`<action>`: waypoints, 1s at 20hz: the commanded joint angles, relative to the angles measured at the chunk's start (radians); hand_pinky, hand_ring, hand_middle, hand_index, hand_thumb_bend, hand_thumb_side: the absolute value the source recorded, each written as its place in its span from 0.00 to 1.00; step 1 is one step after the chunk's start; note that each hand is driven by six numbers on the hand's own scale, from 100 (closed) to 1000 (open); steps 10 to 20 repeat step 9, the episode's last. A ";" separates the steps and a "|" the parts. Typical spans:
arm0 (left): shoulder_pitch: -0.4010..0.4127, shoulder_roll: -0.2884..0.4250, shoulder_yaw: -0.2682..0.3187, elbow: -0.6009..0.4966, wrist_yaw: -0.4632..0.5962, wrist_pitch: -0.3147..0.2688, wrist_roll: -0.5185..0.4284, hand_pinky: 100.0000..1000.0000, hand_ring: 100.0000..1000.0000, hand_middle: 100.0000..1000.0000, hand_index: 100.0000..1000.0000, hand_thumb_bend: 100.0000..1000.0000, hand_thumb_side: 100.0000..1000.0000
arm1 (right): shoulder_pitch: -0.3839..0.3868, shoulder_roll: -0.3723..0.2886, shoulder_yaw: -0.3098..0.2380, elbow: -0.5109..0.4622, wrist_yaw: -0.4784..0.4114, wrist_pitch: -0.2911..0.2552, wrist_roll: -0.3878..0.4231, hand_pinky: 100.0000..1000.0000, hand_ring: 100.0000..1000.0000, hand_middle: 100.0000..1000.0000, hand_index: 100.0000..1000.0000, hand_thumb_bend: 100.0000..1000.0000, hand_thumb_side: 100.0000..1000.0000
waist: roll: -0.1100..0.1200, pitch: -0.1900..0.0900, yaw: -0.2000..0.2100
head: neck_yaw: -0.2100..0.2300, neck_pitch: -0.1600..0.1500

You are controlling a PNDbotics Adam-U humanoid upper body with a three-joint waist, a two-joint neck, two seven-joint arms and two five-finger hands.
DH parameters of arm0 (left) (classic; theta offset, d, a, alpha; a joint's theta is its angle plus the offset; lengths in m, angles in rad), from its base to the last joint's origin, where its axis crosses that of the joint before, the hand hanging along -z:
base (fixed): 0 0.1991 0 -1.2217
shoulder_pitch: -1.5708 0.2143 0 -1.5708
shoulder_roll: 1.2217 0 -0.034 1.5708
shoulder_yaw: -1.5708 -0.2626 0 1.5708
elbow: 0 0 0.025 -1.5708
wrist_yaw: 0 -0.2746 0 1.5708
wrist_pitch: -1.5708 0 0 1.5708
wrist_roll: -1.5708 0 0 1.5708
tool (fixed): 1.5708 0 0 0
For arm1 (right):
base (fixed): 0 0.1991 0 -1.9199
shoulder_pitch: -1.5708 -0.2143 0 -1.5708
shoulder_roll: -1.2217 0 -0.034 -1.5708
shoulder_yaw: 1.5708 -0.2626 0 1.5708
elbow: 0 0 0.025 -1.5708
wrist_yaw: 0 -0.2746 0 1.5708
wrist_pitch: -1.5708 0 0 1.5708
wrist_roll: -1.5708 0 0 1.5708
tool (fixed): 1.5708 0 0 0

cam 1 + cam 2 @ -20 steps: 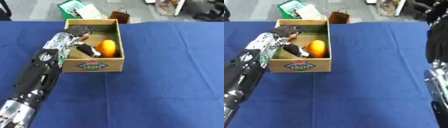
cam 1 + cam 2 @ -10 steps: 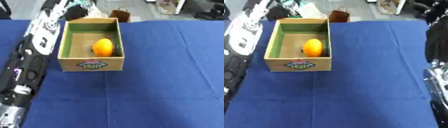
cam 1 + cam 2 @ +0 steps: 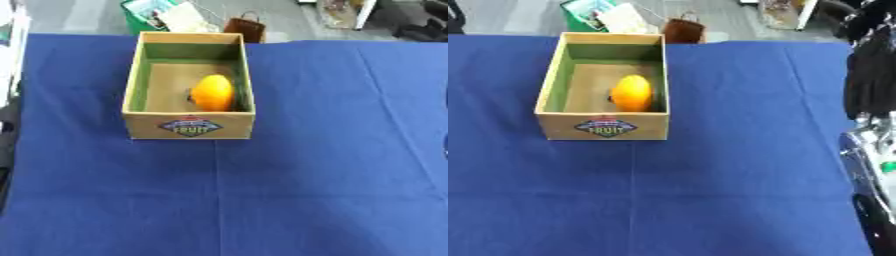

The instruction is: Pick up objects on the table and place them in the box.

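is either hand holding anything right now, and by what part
Nothing is seen held. The right hand and part of the right arm show at the right edge. The orange fruit lies free inside the box.

box [image 3: 189,126]: open cardboard carton, tan outside, green inner walls, a dark diamond label reading "FRUIT" on its near face
box pose: upright, long side running away from the camera, standing on the blue-covered desk [image 3: 324,165], left of centre and toward the far edge
orange object [image 3: 213,93]: rounded, orange-yellow, possibly a fruit
orange object place: inside the box, on its floor against the right wall
dark bit at its left side: too small to make out
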 commanded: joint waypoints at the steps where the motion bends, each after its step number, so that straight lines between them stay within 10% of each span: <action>1: 0.038 0.048 0.022 -0.144 0.065 0.026 0.096 0.51 0.57 0.58 0.75 0.02 0.69 | -0.010 -0.033 -0.015 -0.014 0.004 -0.007 -0.010 0.76 0.74 0.71 0.83 0.00 1.00 | -0.001 -0.015 0.006 | -0.007 0.006; 9: 0.313 0.110 0.098 -0.273 0.105 -0.085 0.238 0.49 0.55 0.55 0.72 0.00 0.62 | -0.007 -0.036 -0.025 -0.014 0.008 -0.029 -0.025 0.75 0.74 0.70 0.82 0.00 1.00 | -0.006 -0.001 0.037 | -0.013 -0.018; 20: 0.313 0.110 0.098 -0.273 0.105 -0.085 0.238 0.49 0.55 0.55 0.72 0.00 0.62 | -0.007 -0.036 -0.025 -0.014 0.008 -0.029 -0.025 0.75 0.74 0.70 0.82 0.00 1.00 | -0.006 -0.001 0.037 | -0.013 -0.018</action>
